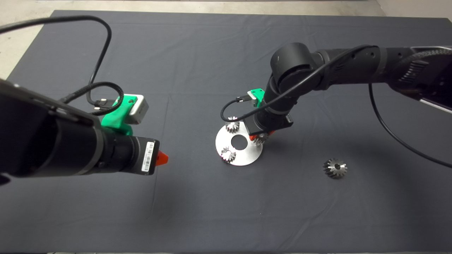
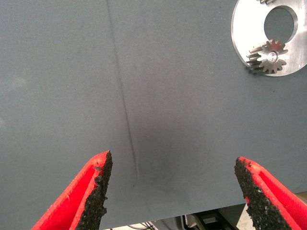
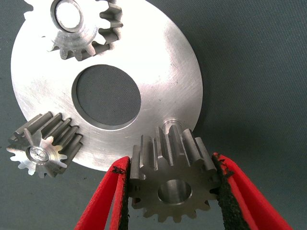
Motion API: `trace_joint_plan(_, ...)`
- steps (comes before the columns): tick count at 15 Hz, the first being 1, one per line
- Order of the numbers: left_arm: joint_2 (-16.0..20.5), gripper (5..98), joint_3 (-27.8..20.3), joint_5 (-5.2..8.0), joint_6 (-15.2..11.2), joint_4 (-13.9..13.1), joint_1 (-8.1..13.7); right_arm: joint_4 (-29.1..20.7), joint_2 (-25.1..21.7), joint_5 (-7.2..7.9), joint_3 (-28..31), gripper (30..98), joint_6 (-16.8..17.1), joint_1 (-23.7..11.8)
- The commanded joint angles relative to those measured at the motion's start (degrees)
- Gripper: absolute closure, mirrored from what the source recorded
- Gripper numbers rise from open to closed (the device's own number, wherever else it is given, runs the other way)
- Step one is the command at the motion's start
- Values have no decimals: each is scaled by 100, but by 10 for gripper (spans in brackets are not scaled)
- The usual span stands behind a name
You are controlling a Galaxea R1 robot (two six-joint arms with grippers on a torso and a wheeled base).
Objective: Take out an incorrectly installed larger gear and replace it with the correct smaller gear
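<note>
My right gripper is shut on the smaller gear, held by its teeth between both pads. It hangs at the right edge of the round steel plate, just beside a bare peg. Two other small gears sit on the plate's pegs. The larger gear, flared and dark, lies alone on the mat to the right of the plate. My left gripper is open and empty above bare mat, left of the plate.
The plate has a round centre hole. The right arm's cable loops over the plate's far side. A crease runs along the mat under the left gripper. Bare floor shows past the mat's far left corner.
</note>
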State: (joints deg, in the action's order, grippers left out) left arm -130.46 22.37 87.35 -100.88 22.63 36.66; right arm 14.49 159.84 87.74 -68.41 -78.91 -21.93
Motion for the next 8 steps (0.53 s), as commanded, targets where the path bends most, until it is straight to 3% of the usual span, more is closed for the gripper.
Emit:
trace_joint_plan(1,7,393,-68,87,4,81,61,-149,-1,604,49,900,16,-180)
trace_joint_plan(8,16,393,-50,90,-1,93,-18,-97,-1,604,-39,899,25,-155)
